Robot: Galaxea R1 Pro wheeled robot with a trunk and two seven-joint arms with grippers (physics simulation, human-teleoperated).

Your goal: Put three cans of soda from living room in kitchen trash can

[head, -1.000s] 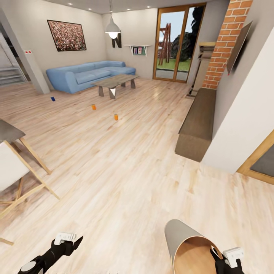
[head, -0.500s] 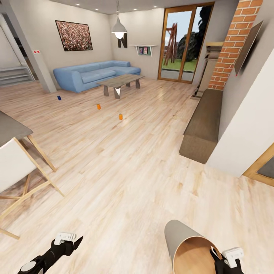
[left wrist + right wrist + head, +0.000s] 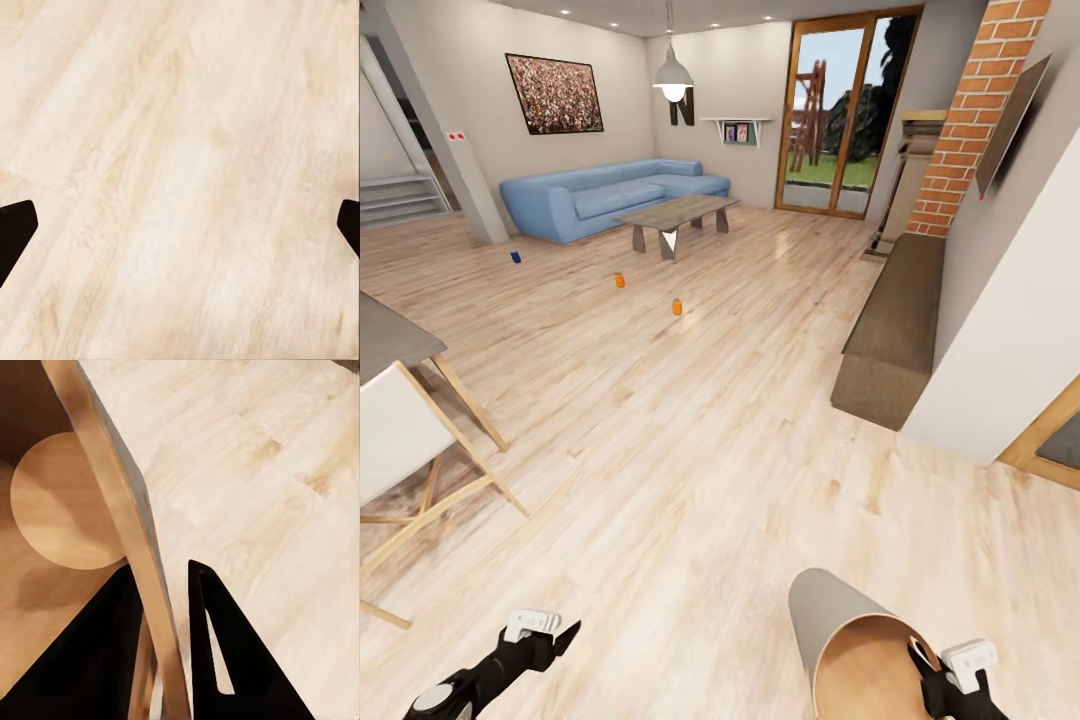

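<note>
Cans (image 3: 619, 281) before sofa (image 3: 605, 196)

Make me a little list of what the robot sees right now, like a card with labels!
room: living room with blue sofa and coffee table
orange cans: two standing on the wood floor, one nearer the sofa, one closer to the robot
blue can: on the floor, in front of the sofa's left end
trash can: tipped, carried low at the robot's right
right gripper: jaws clamped on the bin's rim
left gripper: jaws open, holding nothing
</note>
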